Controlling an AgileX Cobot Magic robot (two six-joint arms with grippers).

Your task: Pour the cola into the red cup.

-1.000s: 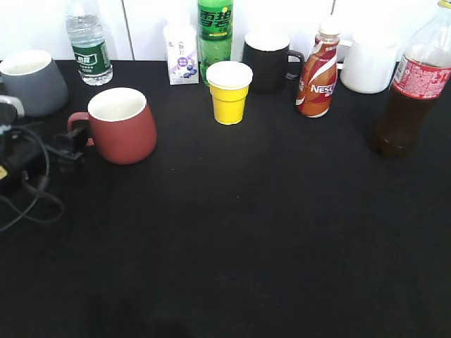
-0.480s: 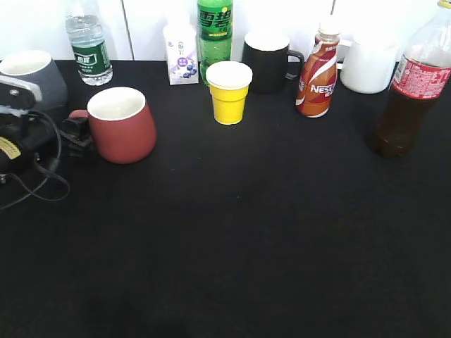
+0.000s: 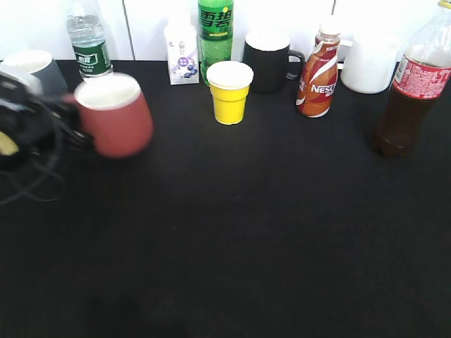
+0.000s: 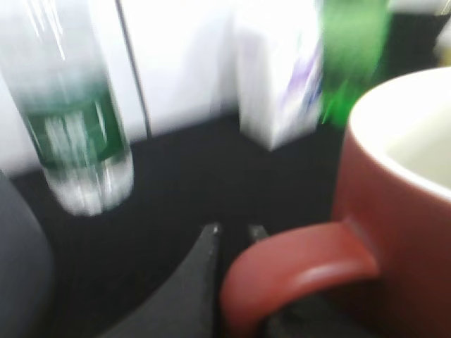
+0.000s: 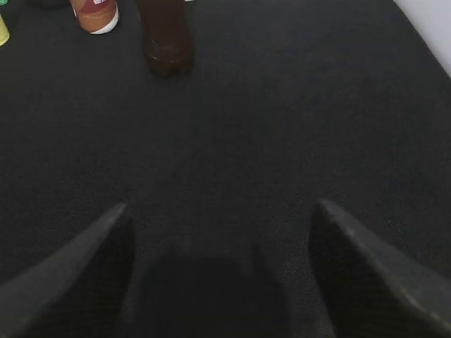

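The left pincer (image 4: pixel 232 236) is gripping the loop handle of the red cup (image 3: pixel 113 116), its dark fingers sitting on either side of that handle in the left wrist view; the cup is showing blurred at the far left of the worktop (image 3: pixel 232 232), just beside a grey mug (image 3: pixel 32 67) and in front of a water bottle (image 3: pixel 88 46), and whether its base is touching the cloth cannot be told. The cola (image 3: pixel 412 88) is standing upright at the far right edge, cap on as far as the frame shows, its long axis vertical, well apart from the cup with a yellow cup (image 3: pixel 229 91) and a Nestle bottle (image 3: pixel 317 70) lying between them. The right pincer (image 5: pixel 218 260) is hanging well above bare cloth with its fingers spread wide and nothing between them; in its own view the cola is lying ahead and to the left. By judgement the right arm is the nearer one to the bottle, and the coming move is turning on closing that wide sideways gap between bottle mouth and cup rim.
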